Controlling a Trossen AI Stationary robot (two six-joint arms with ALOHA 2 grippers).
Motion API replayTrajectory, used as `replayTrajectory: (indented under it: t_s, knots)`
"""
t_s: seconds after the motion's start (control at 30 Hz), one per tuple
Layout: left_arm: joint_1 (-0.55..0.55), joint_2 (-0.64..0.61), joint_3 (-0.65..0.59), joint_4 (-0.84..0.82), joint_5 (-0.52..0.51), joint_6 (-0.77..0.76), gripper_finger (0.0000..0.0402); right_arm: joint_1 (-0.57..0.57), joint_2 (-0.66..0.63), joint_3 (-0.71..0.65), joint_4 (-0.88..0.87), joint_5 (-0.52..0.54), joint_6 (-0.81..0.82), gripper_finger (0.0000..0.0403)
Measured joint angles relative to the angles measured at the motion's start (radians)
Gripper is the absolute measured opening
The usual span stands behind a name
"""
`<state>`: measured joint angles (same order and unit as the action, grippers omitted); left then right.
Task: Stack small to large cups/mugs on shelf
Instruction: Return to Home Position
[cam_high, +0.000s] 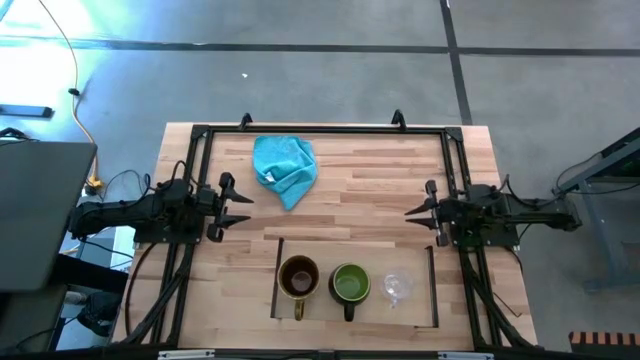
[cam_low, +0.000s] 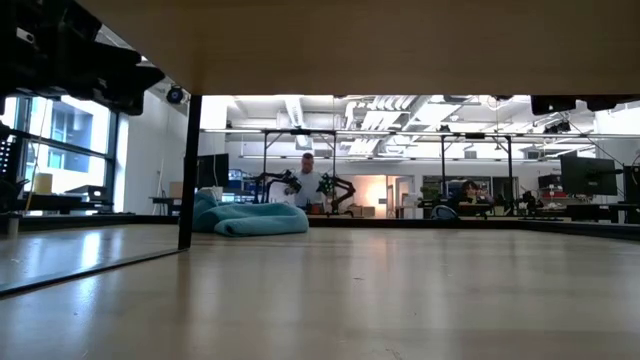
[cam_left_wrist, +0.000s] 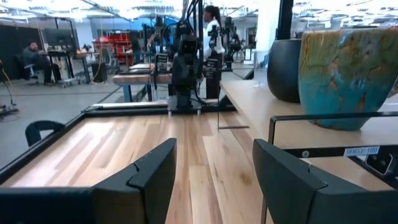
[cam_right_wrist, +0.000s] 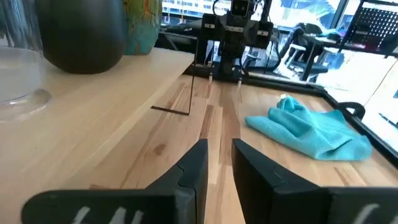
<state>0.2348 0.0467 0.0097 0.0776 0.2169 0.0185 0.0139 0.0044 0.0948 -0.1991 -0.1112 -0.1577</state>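
Observation:
The shelf (cam_high: 415, 312), a pale board with dark rails at its short sides, lies near the table's front edge. On it, in a row, stand a brown mug (cam_high: 298, 278), a green mug (cam_high: 350, 284) and a clear glass cup (cam_high: 397, 288), each upright on its base. Both mug handles point toward the near edge. My left gripper (cam_high: 247, 210) is open and empty at the table's left, well above the tabletop (cam_left_wrist: 214, 146). My right gripper (cam_high: 412, 212) is at the table's right with its fingers a narrow gap apart, holding nothing (cam_right_wrist: 220, 144).
A crumpled turquoise cloth (cam_high: 285, 170) lies at the table's far middle and also shows in the right wrist view (cam_right_wrist: 311, 134). A dark frame (cam_high: 320, 130) runs around the tabletop. Bare wood lies between the two grippers. People and other robot stations show in the room beyond.

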Motion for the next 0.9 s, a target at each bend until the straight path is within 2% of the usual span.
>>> replayTrajectory:
  t_s: [0.13,0.33,0.9]
  knots:
    - [0.000,0.000,0.000,-0.004,0.000,0.001,0.0200,0.000,0.000,-0.001,-0.034,-0.001,0.023,0.0064]
    - [0.000,0.000,0.000,-0.004,0.000,0.004,0.0200,0.000,0.000,-0.028,0.056,0.000,0.020,0.0064]
    - [0.000,0.000,0.000,-0.006,0.000,0.003,0.0200,0.000,0.000,-0.029,0.062,-0.002,0.061,0.0064]
